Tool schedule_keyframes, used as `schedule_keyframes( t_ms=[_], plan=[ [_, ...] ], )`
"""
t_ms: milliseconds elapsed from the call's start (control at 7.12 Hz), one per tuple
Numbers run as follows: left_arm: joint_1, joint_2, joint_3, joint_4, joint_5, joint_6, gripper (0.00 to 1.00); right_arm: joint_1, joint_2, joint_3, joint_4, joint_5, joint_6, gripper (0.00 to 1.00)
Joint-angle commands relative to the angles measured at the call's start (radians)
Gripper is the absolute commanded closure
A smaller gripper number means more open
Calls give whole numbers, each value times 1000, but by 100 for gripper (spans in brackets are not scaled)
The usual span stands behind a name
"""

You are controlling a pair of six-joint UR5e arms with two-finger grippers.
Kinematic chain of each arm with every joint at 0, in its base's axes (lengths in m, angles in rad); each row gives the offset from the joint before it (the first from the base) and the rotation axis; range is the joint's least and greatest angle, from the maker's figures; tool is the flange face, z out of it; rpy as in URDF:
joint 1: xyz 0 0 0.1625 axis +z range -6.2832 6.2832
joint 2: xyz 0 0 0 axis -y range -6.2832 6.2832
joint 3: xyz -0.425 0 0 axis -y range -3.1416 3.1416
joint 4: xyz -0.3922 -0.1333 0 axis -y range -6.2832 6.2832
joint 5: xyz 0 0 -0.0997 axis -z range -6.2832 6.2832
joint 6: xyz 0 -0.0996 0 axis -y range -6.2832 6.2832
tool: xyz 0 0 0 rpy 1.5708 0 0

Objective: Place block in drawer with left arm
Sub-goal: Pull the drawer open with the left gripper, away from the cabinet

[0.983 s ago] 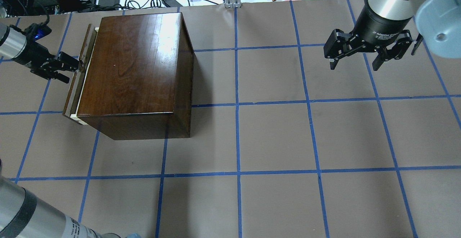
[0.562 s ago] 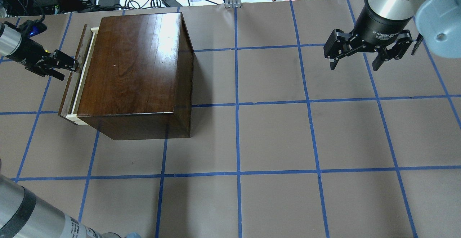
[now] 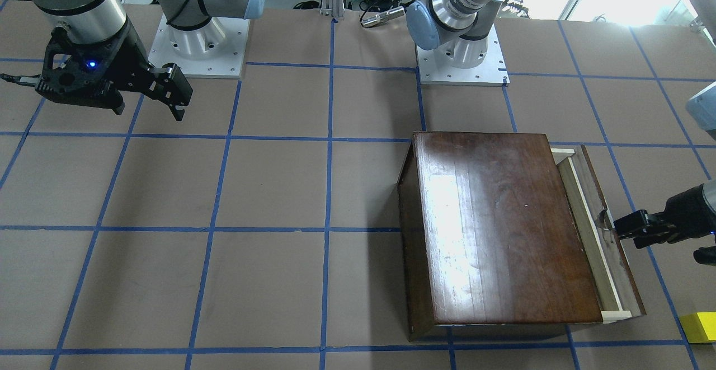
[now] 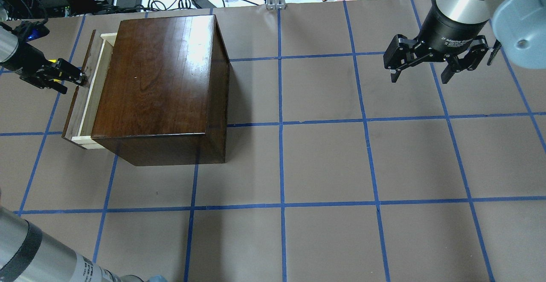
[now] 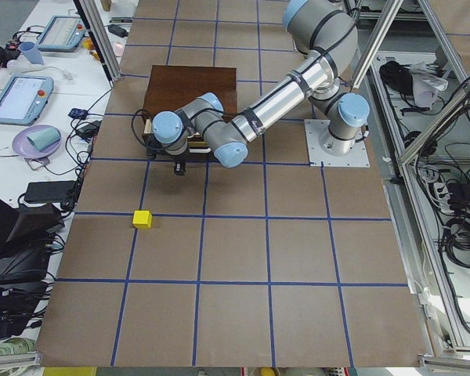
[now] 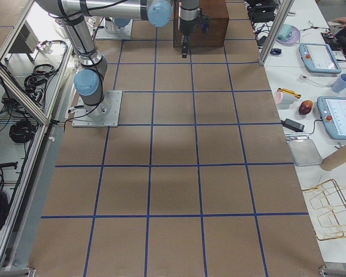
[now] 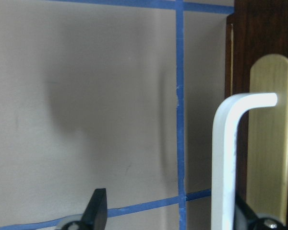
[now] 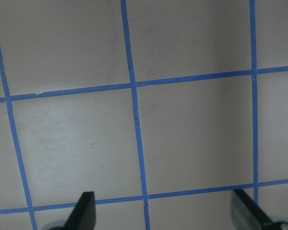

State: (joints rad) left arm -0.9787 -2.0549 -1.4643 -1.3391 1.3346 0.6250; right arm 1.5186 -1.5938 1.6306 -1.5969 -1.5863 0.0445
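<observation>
Left claw (image 7: 170,213) is spread wide, not pinching anything. In its wrist view 1 finger (image 7: 244,213) sits right against the metal pull (image 7: 225,158), with the pull on the inner side of that finger, and the other finger is off over bare table (image 4: 324,162). I can't tell if the finger actually presses on the pull or is just beside it.

The pull is on the dark front of the drawer (image 4: 91,90), which is part way out of the cabinet (image 4: 158,77), so a strip of pale wood shows between the front and the cabinet. Can't see what's inside it.

The block (image 5: 142,219) isn't in the drawer. It's sitting on the table by a blue tape line, out past the drawer front and well apart from it, not touching anything.

Right claw (image 4: 420,78) is also spread, holding nothing, hanging over open table far from the cabinet.
</observation>
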Motion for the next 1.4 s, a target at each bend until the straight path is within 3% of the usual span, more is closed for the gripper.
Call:
schedule_keyframes(
  t_ms=[0, 1264],
  plan=[
    [2, -1, 8, 0, 9, 1, 15, 0, 0, 0, 0, 0, 0, 0],
    [41, 12, 9, 1, 78, 45, 15, 0, 0, 0, 0, 0, 0, 0]
  ],
)
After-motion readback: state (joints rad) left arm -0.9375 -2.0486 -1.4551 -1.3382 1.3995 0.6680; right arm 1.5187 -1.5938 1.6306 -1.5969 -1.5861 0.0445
